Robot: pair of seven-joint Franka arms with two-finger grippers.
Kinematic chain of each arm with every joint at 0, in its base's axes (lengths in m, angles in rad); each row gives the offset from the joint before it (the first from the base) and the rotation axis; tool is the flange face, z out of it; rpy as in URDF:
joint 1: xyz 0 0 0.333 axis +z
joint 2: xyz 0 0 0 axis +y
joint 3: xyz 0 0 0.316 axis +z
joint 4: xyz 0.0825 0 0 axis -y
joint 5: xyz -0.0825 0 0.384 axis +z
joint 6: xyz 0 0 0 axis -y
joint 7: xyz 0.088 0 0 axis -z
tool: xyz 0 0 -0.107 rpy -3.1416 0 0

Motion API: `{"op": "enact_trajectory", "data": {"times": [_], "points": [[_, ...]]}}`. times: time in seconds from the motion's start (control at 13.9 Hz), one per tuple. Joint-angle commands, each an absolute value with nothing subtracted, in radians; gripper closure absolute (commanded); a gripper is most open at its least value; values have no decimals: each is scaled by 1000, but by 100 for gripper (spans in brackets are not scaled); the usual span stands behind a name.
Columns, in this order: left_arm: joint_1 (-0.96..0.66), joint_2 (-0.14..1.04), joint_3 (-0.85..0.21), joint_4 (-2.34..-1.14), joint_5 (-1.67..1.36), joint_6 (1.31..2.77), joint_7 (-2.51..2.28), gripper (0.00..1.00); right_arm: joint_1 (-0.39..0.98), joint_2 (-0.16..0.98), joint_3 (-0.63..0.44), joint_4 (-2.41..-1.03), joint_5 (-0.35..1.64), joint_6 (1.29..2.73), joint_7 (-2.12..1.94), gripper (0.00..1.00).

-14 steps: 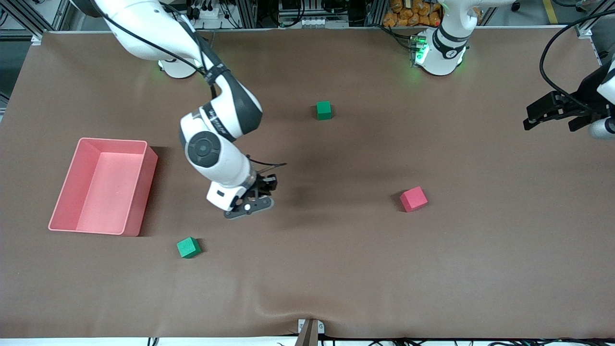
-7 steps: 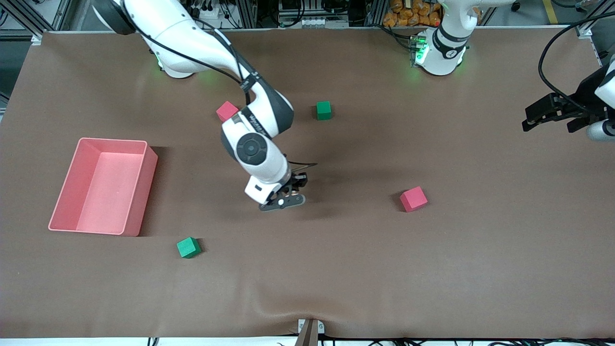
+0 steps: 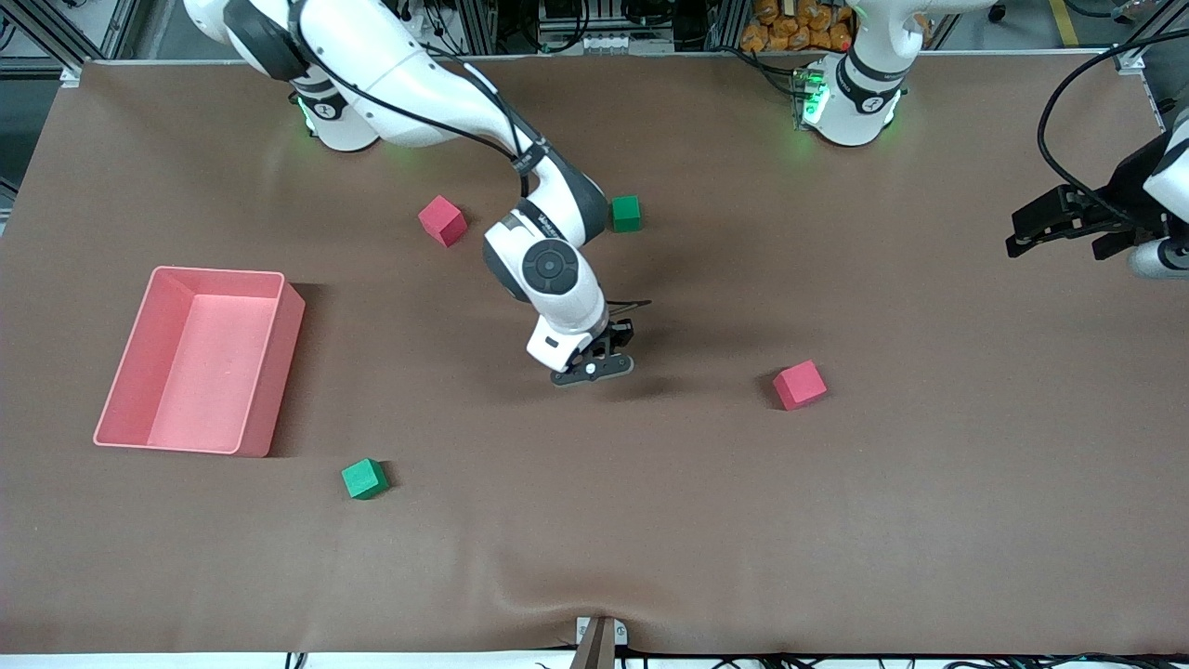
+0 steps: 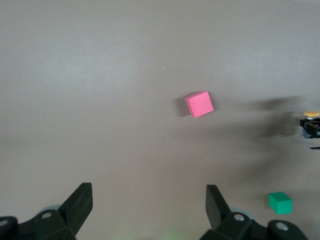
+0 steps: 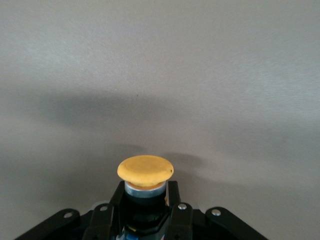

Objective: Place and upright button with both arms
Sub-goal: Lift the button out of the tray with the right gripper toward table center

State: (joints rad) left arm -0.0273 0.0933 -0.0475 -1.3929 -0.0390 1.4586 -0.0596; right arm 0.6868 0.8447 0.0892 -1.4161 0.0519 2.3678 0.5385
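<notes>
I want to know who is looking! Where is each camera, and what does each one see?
Front view: high across the table, facing both arms; shows the right gripper and left gripper.
Left wrist view: on the left arm, looking down past its open gripper.
Right wrist view: on the right arm, showing the button it holds.
Shared: front and left wrist views both show the red cube.

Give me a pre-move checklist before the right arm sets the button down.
1. Grip: right gripper shut on the button. ok.
2. Drop zone: bare mat under the gripper, red cube and green cube apart from it. ok.
3. Button orientation: orange cap has its top turned toward the wrist camera; upright relative to the table, cannot tell.
4. Left gripper open, waiting over the left arm's end of the table. ok.
5. Height above the brown mat: cannot tell.
</notes>
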Motion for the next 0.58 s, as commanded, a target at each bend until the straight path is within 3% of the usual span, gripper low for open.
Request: {"op": "enact_trajectory", "data": {"times": [0.0,0.14,0.5], "points": [[-31,109,-52,-1390,-55,1465,-74,0,709,885,63,-1374,25,2381,569,55],[-34,112,-61,-1388,-55,1465,-74,0,722,885,45,-1376,3,2381,574,0],[-86,153,-61,-1382,-25,1468,-60,0,704,836,31,-1377,5,2349,612,0]]}}
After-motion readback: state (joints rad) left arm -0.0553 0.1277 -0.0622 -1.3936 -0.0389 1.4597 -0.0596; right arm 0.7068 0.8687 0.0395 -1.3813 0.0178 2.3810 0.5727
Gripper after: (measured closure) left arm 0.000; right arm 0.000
